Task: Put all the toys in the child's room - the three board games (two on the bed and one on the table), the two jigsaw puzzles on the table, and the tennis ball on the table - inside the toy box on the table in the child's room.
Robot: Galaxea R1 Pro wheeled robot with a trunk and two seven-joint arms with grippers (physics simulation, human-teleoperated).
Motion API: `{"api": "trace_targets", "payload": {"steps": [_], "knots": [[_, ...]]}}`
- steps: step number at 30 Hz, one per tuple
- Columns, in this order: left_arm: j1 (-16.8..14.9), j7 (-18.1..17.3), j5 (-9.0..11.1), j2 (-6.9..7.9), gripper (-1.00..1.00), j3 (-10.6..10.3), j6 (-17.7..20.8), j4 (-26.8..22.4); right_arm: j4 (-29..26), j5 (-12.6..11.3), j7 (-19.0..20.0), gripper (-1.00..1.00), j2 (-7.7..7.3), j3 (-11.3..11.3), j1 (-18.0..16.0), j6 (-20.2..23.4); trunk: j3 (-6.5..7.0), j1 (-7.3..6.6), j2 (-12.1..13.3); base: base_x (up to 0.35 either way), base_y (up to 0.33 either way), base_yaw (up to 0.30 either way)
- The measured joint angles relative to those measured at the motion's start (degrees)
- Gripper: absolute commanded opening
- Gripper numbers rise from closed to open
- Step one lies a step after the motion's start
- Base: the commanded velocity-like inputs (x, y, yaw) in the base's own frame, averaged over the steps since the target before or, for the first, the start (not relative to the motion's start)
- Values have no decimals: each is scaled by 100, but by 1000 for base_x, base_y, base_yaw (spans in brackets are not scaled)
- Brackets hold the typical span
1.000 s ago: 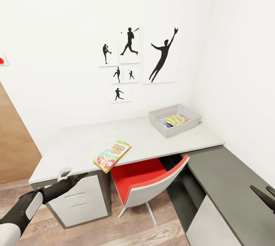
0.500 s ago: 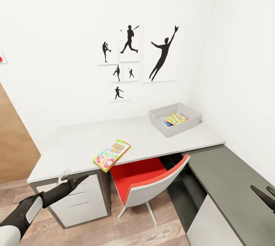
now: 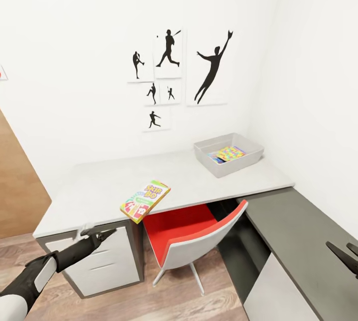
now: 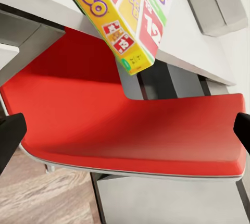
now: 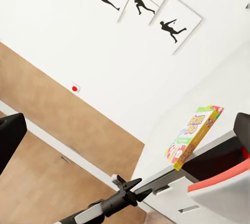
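Observation:
The Skip-Bo board game (image 3: 145,201) lies flat at the table's (image 3: 99,186) front edge, one corner overhanging the red chair; it also shows close up (image 4: 127,10) and at a distance (image 5: 194,135). At the table's far right stands the grey toy box (image 3: 248,160) with a multicoloured jigsaw puzzle (image 3: 227,154) inside. My left gripper (image 3: 97,233) is open and empty in front of the drawer unit, left of and below the Skip-Bo box, its fingertips (image 4: 10,135) wide apart. My right gripper (image 3: 348,256) hovers open over the dark side desk.
A red-and-white chair (image 3: 194,236) is tucked under the table right of the drawer unit (image 3: 109,261). The lower dark-grey side desk (image 3: 298,231) runs along the right wall. Sports silhouette pictures (image 3: 171,74) hang above. Wood-plank floor (image 3: 149,301) lies in front.
The whole view has shifted slightly, with the wall pictures a little higher in frame. My left gripper sits marginally lower against the drawers. The Skip-Bo box and toy box have not moved.

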Motion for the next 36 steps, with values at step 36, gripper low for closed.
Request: {"api": "trace_targets", "payload": {"steps": [36], "knots": [[0, 2096, 451, -1460, 100, 733, -9, -458, -1, 20, -9, 100, 25, -169, 0, -16, -270, 330, -604, 0, 0, 0]]}}
